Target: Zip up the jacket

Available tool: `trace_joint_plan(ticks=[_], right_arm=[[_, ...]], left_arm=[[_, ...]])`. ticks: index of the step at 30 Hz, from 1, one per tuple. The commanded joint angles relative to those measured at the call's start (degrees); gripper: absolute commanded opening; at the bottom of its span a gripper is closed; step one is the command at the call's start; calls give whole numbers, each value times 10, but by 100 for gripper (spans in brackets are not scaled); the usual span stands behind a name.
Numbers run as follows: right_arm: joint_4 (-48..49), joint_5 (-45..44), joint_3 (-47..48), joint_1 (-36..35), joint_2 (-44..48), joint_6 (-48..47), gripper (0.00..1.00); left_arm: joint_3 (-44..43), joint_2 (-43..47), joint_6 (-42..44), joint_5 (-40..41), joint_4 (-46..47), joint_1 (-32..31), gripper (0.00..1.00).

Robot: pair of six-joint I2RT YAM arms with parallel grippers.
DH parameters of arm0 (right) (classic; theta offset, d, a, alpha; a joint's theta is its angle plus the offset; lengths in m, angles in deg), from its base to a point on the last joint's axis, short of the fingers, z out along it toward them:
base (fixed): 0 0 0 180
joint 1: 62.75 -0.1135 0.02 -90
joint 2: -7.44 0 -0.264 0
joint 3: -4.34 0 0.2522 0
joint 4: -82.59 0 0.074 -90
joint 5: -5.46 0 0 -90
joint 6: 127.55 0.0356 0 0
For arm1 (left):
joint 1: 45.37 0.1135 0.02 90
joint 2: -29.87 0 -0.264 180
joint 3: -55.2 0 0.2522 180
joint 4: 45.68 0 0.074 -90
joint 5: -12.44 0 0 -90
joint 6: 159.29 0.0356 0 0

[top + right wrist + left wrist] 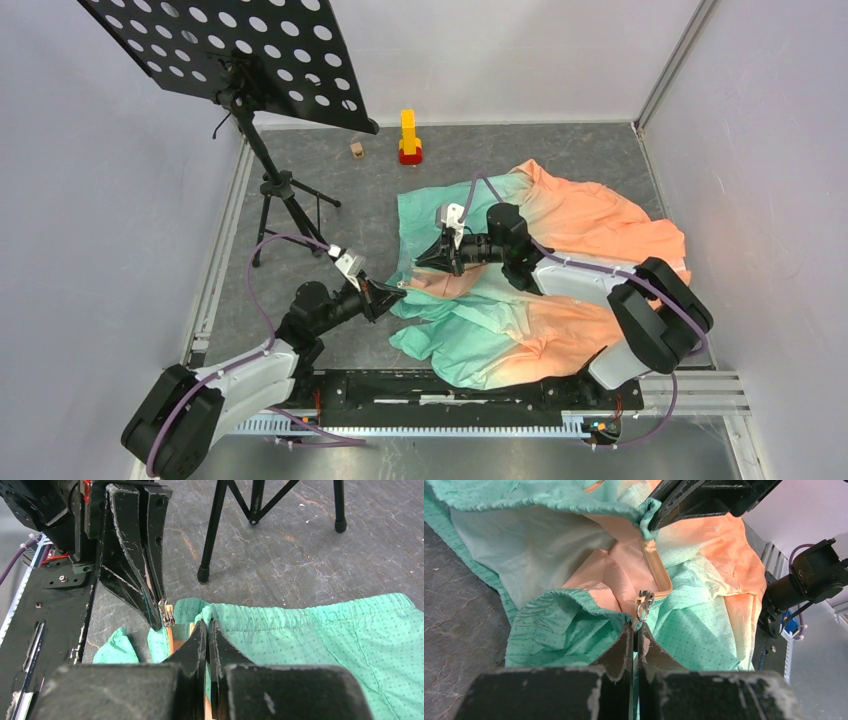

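The jacket, mint green fading to peach, lies crumpled on the grey table. My left gripper is shut on its green hem, right below the metal zipper slider, from which the orange zipper tape curves away. My right gripper is shut on another green edge of the jacket, a little beyond the left one. In the right wrist view the slider hangs against the left gripper's fingers. The right gripper pinches a fold at the top of the left wrist view.
A black perforated music stand on a tripod stands at the back left; its legs are close beyond the jacket. A yellow and red block and a small wooden cube sit at the back. Walls enclose the table.
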Motion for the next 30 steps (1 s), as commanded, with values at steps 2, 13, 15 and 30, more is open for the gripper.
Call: trace_joint_plan(ticks=[2, 13, 15, 30], right_arm=[[17, 2, 4, -16, -1, -31, 0], [-9, -12, 11, -36, -10, -56, 0], [-9, -15, 11, -38, -8, -57, 0], [7, -17, -4, -41, 5, -58, 0]], left_arm=[[2, 8, 37, -17, 34, -2, 2], [3, 40, 37, 2, 2, -2, 2], [2, 36, 36, 3, 1, -2, 2], [-7, 26, 37, 11, -11, -2, 2]])
